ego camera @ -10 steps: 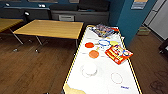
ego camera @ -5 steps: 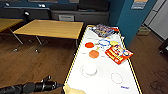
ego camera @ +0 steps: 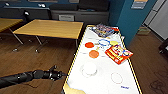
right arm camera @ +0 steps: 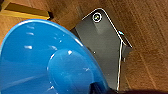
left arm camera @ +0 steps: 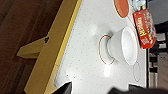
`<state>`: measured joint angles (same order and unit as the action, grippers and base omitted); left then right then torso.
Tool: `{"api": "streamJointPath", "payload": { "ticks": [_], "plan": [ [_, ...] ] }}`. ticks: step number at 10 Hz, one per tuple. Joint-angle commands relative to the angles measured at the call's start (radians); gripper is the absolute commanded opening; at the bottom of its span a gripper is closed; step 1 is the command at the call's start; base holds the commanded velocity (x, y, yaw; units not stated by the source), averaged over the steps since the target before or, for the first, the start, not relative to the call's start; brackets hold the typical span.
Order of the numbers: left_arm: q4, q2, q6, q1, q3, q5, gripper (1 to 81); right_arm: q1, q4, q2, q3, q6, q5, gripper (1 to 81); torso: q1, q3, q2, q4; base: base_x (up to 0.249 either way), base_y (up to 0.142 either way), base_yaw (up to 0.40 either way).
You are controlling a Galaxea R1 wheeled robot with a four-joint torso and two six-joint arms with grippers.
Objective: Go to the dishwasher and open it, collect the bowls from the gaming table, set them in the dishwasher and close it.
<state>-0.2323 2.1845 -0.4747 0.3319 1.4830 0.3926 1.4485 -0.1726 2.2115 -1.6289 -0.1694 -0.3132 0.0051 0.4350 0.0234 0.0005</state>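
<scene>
Tool point(ego camera: 60, 74) beside gaming table point(ego camera: 75, 58) rim

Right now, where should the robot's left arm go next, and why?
Probably forward over the yellow rim toward the white bowl. The left pincer hovers beside the gaming table, short of the bowl, which stands nearest. A blue bowl looms by the right wrist.

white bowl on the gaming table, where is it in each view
Head view: the white bowl stands on the near part of the gaming table, on its left side.
Left wrist view: white bowl mid-picture, beside a red ring.
Right wrist view: not in it; a blue bowl looms.
Shared landmark: the table's yellow rim.
</scene>
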Motion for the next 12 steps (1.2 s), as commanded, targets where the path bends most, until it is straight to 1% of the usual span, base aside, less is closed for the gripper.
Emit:
{"api": "streamJointPath", "payload": {
  "ticks": [1, 2, 4, 6, 8, 10, 12],
  "plan": [
    [-0.018, 0.023, -0.108, -0.162, 0.053, 0.063, 81.1, -0.019, 0.01, -0.04, 0.023, -0.002, 0.066, 1.0, 0.0, 0.0, 0.0, 0.0, 0.0, 0.0, 0.0],
    [-0.012, 0.051, -0.134, -0.178, 0.089, 0.063, 81.1, -0.024, 0.011, -0.037, 0.023, -0.002, 0.066, 1.0, 0.0, 0.0, 0.0, 0.0, 0.0, 0.0, 0.0],
    [-0.005, 0.103, -0.134, -0.193, 0.158, 0.062, 81.1, -0.03, 0.011, -0.037, 0.023, -0.002, 0.066, 1.0, 0.0, 0.0, 0.0, 0.0, 0.0, 0.0, 0.0],
    [-0.007, 0.17, -0.137, -0.195, 0.25, 0.062, 81.1, -0.038, 0.013, -0.039, 0.025, -0.003, 0.066, 1.0, 0.0, 0.0, 0.0, 0.0, 0.0, 0.0, 0.0],
    [-0.005, 0.238, -0.137, -0.217, 0.326, 0.063, 81.1, -0.049, 0.013, -0.034, 0.025, -0.002, 0.072, 1.0, 0.0, 0.0, 0.0, 0.0, 0.0, 0.0, 0.0],
    [0.002, 0.301, -0.137, -0.251, 0.365, 0.077, 81.1, -0.052, 0.013, -0.028, 0.019, -0.002, 0.072, 1.0, 0.0, 0.001, 0.0, 0.0, 0.0, 0.0, 0.0],
    [0.002, 0.338, -0.137, -0.267, 0.384, 0.083, 81.1, -0.052, 0.013, -0.016, 0.008, -0.002, 0.072, 1.0, 0.0, 0.001, 0.0, 0.0, 0.0, 0.0, 0.0]
  ]
}}
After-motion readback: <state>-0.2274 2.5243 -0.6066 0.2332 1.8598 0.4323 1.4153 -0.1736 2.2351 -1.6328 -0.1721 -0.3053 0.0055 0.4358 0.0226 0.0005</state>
